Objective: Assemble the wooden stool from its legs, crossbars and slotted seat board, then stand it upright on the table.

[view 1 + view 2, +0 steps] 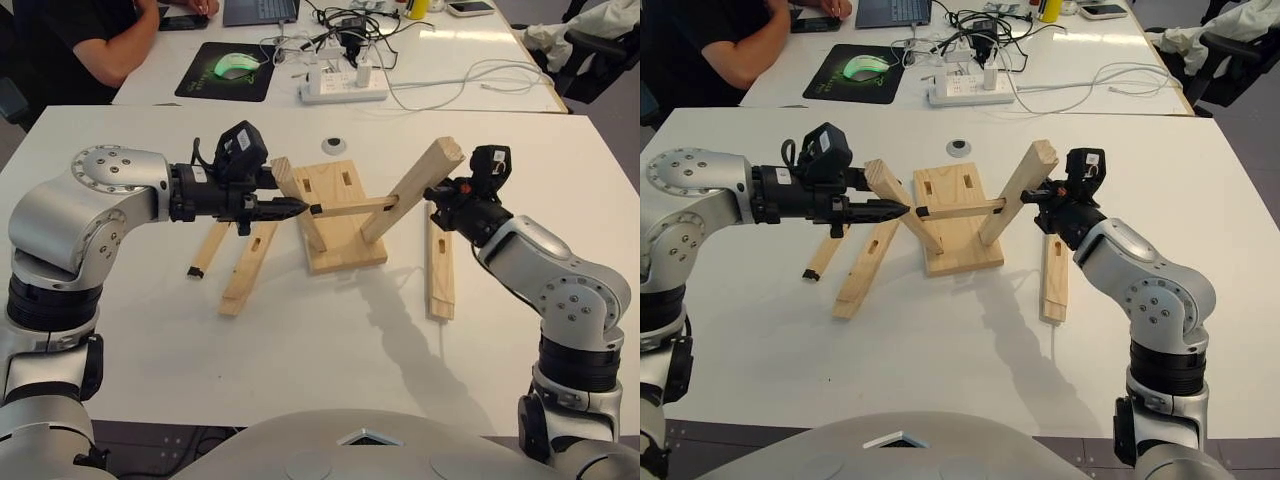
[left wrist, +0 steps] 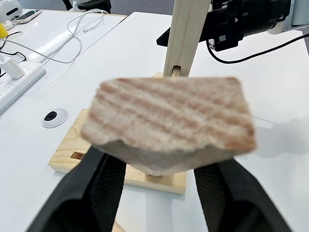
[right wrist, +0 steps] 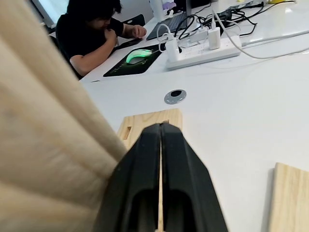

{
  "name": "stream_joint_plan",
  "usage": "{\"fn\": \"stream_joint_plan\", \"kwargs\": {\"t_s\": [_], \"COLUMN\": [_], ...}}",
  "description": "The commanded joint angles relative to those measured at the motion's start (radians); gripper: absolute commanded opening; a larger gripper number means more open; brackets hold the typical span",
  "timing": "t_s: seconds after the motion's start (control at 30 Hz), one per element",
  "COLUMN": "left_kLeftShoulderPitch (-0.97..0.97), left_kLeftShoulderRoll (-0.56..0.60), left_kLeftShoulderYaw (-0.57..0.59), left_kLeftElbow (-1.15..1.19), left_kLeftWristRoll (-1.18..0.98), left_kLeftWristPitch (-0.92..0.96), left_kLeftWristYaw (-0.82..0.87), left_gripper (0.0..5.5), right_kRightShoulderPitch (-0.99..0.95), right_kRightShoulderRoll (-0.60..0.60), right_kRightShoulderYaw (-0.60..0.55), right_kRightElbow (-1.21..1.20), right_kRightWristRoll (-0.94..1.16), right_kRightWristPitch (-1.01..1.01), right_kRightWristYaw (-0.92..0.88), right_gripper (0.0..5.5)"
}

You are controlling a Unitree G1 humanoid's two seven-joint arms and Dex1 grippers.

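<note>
L gripper [image 1: 300, 208] clamped on tilted L leg [image 1: 283, 172]. R gripper [image 1: 432, 192] fingers pressed together, right beside tilted R leg [image 1: 420, 180]. Crossbar [image 1: 355, 208] spans btw both legs, above slotted seat board [image 1: 345, 250], which lies flat on table [image 1: 300, 350].

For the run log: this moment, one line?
left gripper: grips left leg | right gripper: shut by right leg | crossbar: in its slot

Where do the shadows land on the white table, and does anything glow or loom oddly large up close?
Left eye view: the raised right-hand leg throws a soft shadow on the table toward the robot; a mouse on the far desk glows green. Left wrist view: the left-hand leg, gripped by the left tool, looms at the lens. Right wrist view: the right-hand leg does likewise.
</note>
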Motion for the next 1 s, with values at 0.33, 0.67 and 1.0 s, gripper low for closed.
{"fn": "stream_joint_plan", "kwargs": {"t_s": [0.33, 0.67, 1.0], "left_kLeftShoulderPitch": [0.006, -0.004, 0.012], "left_kLeftShoulderRoll": [0.017, 0.001, -0.001], "left_kLeftShoulderYaw": [0.007, -0.007, -0.005], "left_kLeftElbow": [0.008, 0.003, 0.02], "left_kLeftWristRoll": [-0.017, -0.024, -0.007], "left_kLeftWristPitch": [0.006, 0.015, 0.003], "left_kLeftWristYaw": [-0.018, -0.019, -0.007], "left_gripper": [2.03, 2.03, 2.03], "right_kRightShoulderPitch": [-0.042, -0.039, -0.338], "right_kRightShoulderRoll": [0.017, 0.002, 0.257], "right_kRightShoulderYaw": [-0.108, -0.034, -0.228], "right_kRightElbow": [-0.002, -0.032, -0.046], "right_kRightWristRoll": [-0.106, -0.162, 0.551], "right_kRightWristPitch": [-0.006, 0.052, -0.259], "right_kRightWristYaw": [0.018, 0.04, -0.118], "right_gripper": [0.0, 0.0, 0.0]}}
